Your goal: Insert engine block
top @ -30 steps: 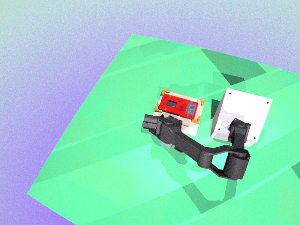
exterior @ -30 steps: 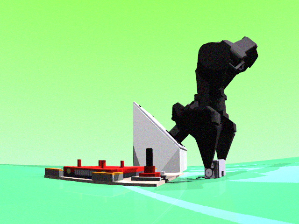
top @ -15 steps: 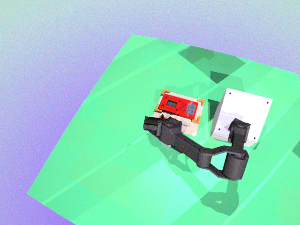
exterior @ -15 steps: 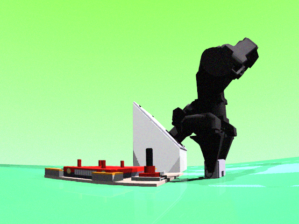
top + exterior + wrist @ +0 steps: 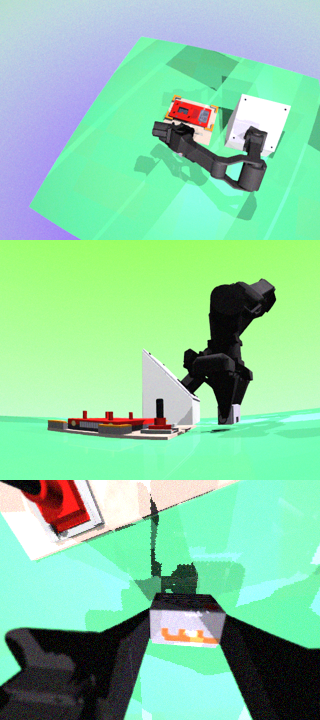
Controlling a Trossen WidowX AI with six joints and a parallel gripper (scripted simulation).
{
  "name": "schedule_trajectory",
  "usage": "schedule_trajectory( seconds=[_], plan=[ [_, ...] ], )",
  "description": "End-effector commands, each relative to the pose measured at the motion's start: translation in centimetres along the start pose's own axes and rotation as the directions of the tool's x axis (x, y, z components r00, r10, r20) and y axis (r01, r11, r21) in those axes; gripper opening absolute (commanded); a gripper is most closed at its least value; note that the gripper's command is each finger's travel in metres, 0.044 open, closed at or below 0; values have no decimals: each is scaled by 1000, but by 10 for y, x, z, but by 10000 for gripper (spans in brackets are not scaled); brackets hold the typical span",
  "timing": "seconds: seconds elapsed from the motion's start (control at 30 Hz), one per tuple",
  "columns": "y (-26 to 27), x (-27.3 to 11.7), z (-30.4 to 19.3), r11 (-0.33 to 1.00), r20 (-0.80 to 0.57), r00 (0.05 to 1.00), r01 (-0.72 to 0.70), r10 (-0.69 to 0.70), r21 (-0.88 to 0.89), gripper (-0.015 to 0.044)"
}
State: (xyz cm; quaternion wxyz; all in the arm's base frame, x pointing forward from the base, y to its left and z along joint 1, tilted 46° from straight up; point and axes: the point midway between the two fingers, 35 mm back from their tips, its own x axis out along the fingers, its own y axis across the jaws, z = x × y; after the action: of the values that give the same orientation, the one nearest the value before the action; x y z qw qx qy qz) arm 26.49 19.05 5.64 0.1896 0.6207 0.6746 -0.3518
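The engine block is a small pale grey block with an orange mark on top and a dark notch low on one side. My gripper is shut on it, one finger on each side, and holds it upright slightly above the table. The car body is a flat red plate, away from the gripper on the beige board. Its opening is a dark square recess towards one end. The rib cannot be made out. In the top view the arm hides the fingers.
The beige board carries orange-topped corner holders around the car body. A red piece with a black post stands near its edge. The white sloped arm base stands beside the board.
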Motion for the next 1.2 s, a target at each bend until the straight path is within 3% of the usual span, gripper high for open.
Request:
schedule_trajectory(
  seconds=[0.0,1.17],
  plan=[
    [3,-13,-1,1000,1,1000,-12,12,-6,0],
    [-11,-115,-5,1000,-2,1000,-9,9,-5,0]
  ],
)
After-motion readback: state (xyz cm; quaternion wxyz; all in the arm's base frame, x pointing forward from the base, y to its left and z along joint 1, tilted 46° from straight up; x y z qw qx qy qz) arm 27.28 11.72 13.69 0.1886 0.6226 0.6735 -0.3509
